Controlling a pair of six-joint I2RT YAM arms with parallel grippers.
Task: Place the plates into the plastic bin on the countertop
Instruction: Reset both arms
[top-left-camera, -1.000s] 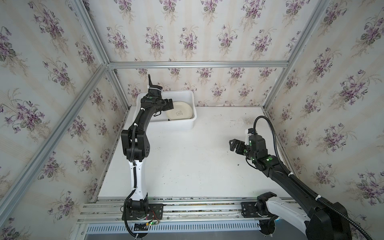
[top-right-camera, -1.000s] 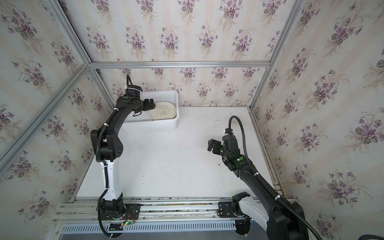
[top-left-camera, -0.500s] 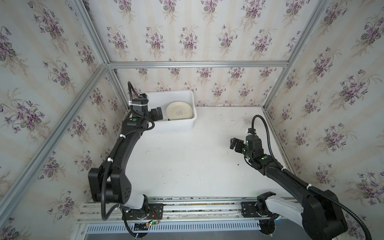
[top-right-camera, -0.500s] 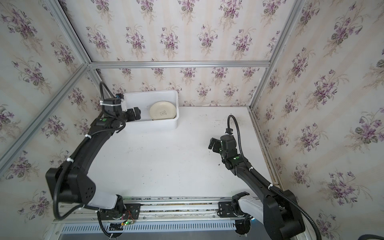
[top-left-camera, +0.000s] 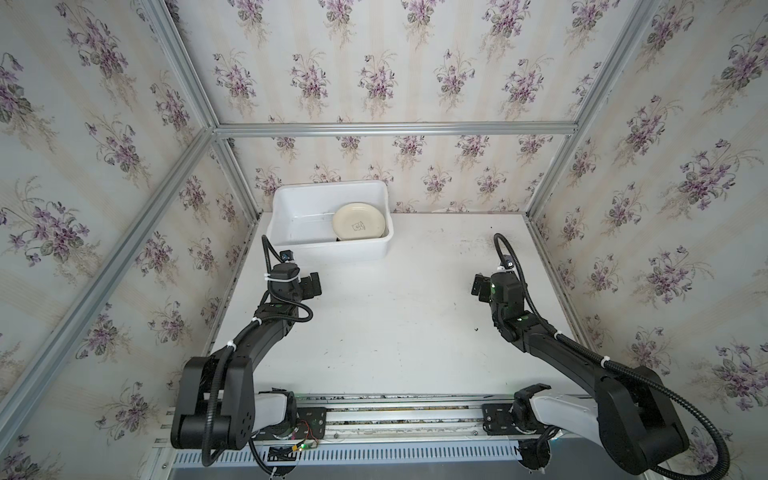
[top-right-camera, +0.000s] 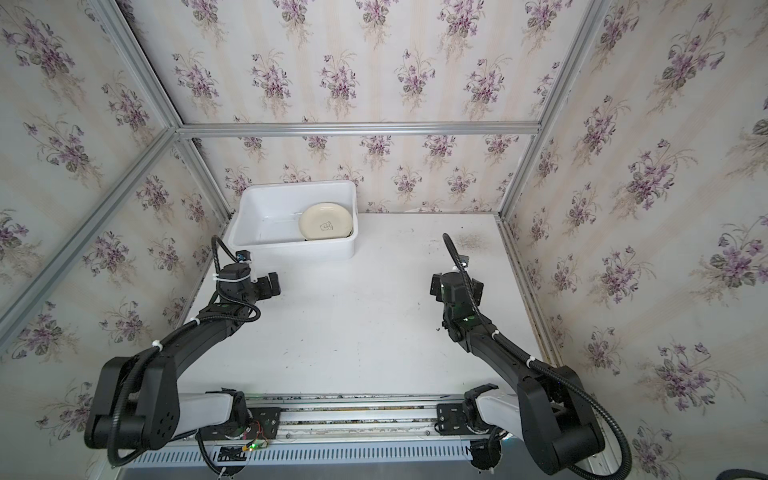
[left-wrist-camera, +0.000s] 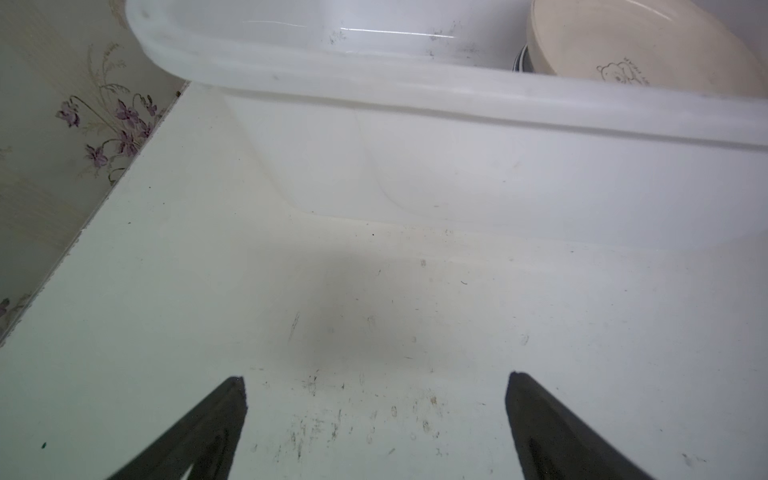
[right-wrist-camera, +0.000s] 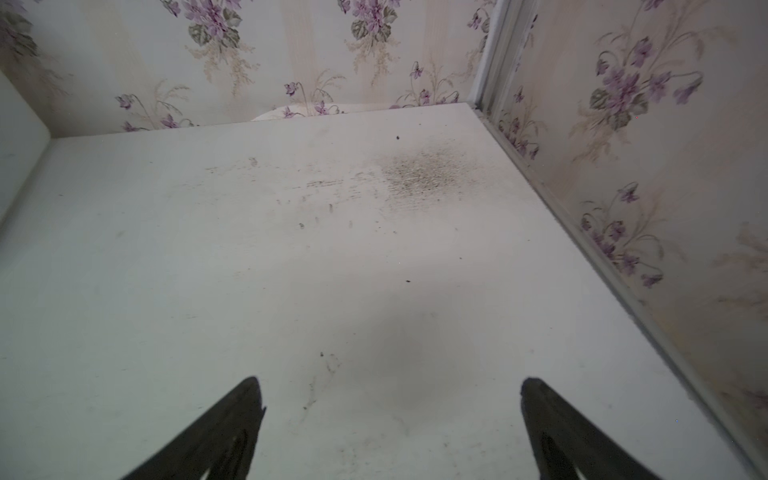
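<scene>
1. Over the left side of the countertop (top-left-camera: 395, 332), we saw the left arm folded low, its elbow bent back beside its base and its forearm reaching forward toward the plastic bin (top-left-camera: 332, 251).
2. The left gripper (top-left-camera: 311, 286) hung above the surface near the bin's front wall, without touching it.
3. Its jaws stood wide apart and held nothing. In the left wrist view, only speckled countertop (left-wrist-camera: 374, 332) lay between the dark fingertips (left-wrist-camera: 232, 399), with the bin's rolled rim (left-wrist-camera: 457, 104) ahead.
4. On the right side, the right arm took much the same bent pose, forearm raised forward, well apart from the bin.
5. The right gripper (top-left-camera: 478, 286) also had its jaws spread wide and empty. In the right wrist view, its fingertips (right-wrist-camera: 249, 399) framed bare, scuffed countertop (right-wrist-camera: 291, 270) and touched nothing.
6. Inside the bin, at its right end, we saw a cream plate (top-left-camera: 359, 222) with a small bear drawing, lying slightly tilted.
7. A dark plate edge (left-wrist-camera: 521, 62) showed beneath it in the left wrist view. We could not tell how many plates lay under the cream one.
</scene>
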